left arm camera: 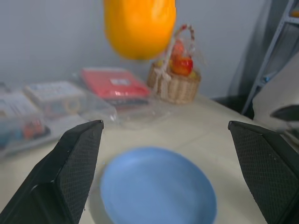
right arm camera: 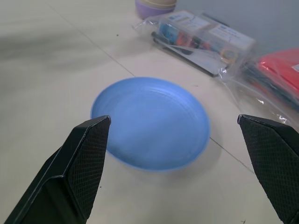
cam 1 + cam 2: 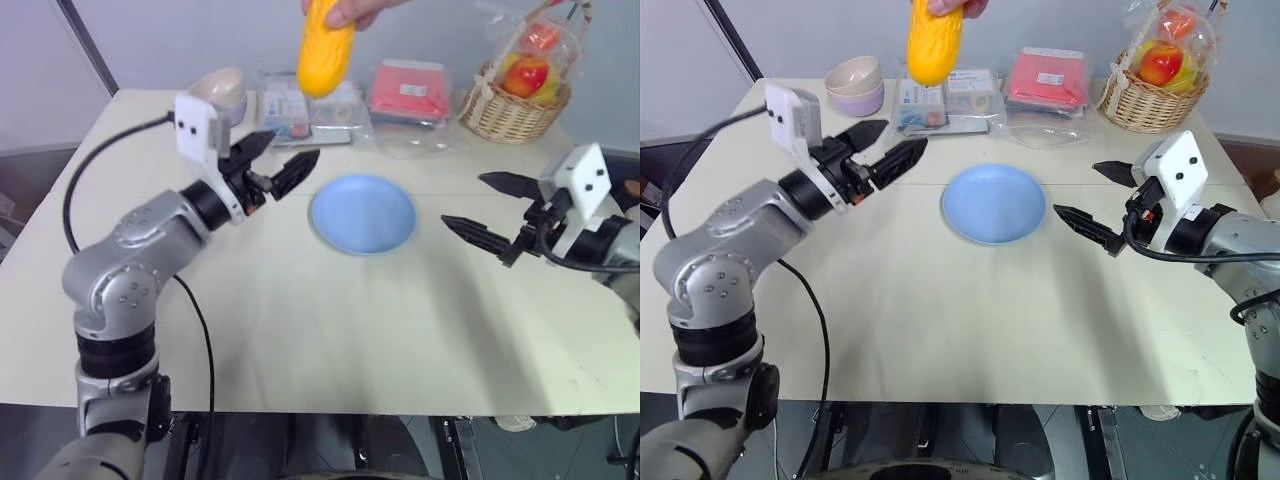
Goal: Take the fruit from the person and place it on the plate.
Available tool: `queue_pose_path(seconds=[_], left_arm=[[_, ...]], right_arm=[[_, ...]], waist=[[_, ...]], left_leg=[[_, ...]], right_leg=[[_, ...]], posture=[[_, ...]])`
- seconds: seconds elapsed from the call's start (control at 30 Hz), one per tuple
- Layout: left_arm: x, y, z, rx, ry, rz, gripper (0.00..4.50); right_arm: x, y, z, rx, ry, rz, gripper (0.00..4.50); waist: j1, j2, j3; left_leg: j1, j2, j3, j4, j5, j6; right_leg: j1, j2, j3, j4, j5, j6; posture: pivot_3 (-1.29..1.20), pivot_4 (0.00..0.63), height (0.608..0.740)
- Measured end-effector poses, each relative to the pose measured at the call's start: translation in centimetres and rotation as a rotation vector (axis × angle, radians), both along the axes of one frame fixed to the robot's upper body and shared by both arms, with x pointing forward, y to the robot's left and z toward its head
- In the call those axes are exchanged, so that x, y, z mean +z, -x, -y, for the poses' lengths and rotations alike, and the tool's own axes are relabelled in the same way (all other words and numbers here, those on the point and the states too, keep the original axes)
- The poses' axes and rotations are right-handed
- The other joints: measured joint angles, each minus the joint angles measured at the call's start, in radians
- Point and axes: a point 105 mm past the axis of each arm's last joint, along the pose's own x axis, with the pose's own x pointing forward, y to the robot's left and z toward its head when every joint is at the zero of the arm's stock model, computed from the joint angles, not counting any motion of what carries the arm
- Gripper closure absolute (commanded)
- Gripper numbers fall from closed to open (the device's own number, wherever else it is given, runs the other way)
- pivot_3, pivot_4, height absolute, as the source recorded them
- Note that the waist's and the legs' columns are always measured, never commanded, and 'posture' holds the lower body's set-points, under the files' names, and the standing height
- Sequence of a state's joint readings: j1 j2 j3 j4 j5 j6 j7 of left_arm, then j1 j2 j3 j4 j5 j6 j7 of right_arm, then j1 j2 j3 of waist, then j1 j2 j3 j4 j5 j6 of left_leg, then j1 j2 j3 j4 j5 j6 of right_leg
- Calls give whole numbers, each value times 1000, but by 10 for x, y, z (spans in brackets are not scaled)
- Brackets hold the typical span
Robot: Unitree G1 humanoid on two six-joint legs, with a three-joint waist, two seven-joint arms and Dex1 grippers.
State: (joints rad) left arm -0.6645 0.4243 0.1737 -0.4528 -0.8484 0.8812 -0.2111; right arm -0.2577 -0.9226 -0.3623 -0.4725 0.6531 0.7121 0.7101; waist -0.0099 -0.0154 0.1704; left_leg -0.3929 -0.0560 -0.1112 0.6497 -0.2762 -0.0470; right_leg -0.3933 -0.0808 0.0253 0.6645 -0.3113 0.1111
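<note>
- Beige counter [image 3: 330, 330], grey wall behind; two robot hands, one fruit, one plate, one basket.
- Left hand [image 3: 283, 165] released, jaws wide, empty, just left of the plate and below the fruit.
- Fruit [image 3: 325, 55] hangs in the person's hand [image 3: 352, 10], above the plate's [image 3: 362, 213] far edge.
- Right hand [image 3: 490, 210] released, empty, right of plate.
- Step: handover reach. Next: probably lift left hand around fruit, close.

Beige table [image 3: 330, 330]: blue plate [image 3: 363, 213] mid-table; along far edge stacked bowls [image 3: 222, 92], clear-wrapped packs [image 3: 300, 110], red pack [image 3: 408, 92], wicker fruit basket [image 3: 512, 108].
</note>
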Motion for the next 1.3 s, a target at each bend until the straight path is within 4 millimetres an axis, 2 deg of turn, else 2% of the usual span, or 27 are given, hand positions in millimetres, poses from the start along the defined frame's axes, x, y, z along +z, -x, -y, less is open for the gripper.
queue_pose_path(seconds=[0.17,0.27,0.43,0.7,1.0,1.1,1.17,1.2,1.3], left_arm=[[16,-18,0,30,41,29,0],[17,-34,8,27,41,20,0],[12,-49,23,-7,2,28,0],[34,-54,36,-54,-32,144,0],[34,-60,42,-74,-42,164,0],[34,-63,44,-73,-42,167,797],[36,-64,45,-71,-43,171,1753],[37,-64,45,-70,-44,176,1882],[39,-65,46,-73,-40,187,1882]], right_arm=[[2,-1,-2,8,2,8,47],[3,-2,-5,16,4,9,47],[3,-2,-4,12,4,10,47],[1,0,-5,0,8,17,47],[1,2,-2,-26,2,27,47],[1,2,-1,-32,1,27,0],[2,3,-1,-36,0,35,0],[2,3,-1,-38,-1,37,0],[3,3,-2,-38,-6,44,0]], waist=[[1,0,0],[2,0,0],[-2,0,0],[0,0,0],[0,0,0],[0,0,0],[1,-1,0],[2,-1,0],[3,-1,1]], left_leg=[[0,0,0,0,0,-1],[0,-1,0,1,0,-1],[0,-1,0,0,1,-1],[0,-1,0,0,1,-1],[0,-1,0,1,1,-1],[0,-1,0,0,1,-1],[0,-1,0,1,1,-1],[0,-1,0,1,1,-1],[-1,-1,0,1,1,-1]], right_leg=[[0,0,0,0,0,0],[1,0,0,0,0,0],[0,0,0,0,0,0],[0,0,0,0,0,0],[0,0,0,0,0,0],[0,0,0,0,0,0],[0,0,0,0,0,0],[0,0,0,0,0,0],[0,0,0,0,0,0]], posture=[[0,150,740],[0,150,740],[0,150,740],[0,150,740],[0,150,740],[0,150,740],[0,150,740],[0,150,740],[0,150,740]])
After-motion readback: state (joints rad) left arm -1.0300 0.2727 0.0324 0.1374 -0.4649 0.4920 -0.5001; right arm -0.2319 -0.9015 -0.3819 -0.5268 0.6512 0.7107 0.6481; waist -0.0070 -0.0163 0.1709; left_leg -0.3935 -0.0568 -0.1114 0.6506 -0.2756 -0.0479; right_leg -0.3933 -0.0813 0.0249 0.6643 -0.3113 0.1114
